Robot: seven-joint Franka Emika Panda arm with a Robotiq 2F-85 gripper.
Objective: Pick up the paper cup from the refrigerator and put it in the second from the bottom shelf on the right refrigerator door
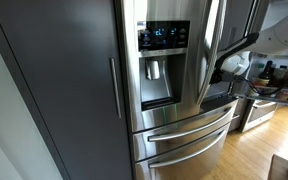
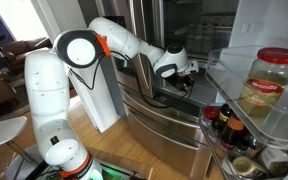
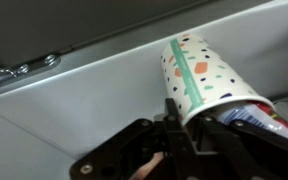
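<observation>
In the wrist view my gripper (image 3: 184,128) is shut on the paper cup (image 3: 199,68), a whitish cup with coloured speckles and a green stripe. The cup is tilted, with its wider rim toward the lower right. In an exterior view the white arm reaches into the open refrigerator (image 2: 159,20) and the gripper (image 2: 180,74) is just above the drawers; the cup is too small to make out there. The right refrigerator door (image 2: 274,30) stands open close to the camera. In an exterior view the arm (image 1: 236,48) passes in front of that door (image 1: 208,50).
The door shelves hold a large red-lidded jar (image 2: 268,84) and, lower down, several dark bottles (image 2: 230,126). The dispenser panel (image 1: 164,36), two drawers with bar handles (image 1: 189,128) and a dark grey cabinet (image 1: 64,80) show. A pale fridge wall (image 3: 94,95) is behind the cup.
</observation>
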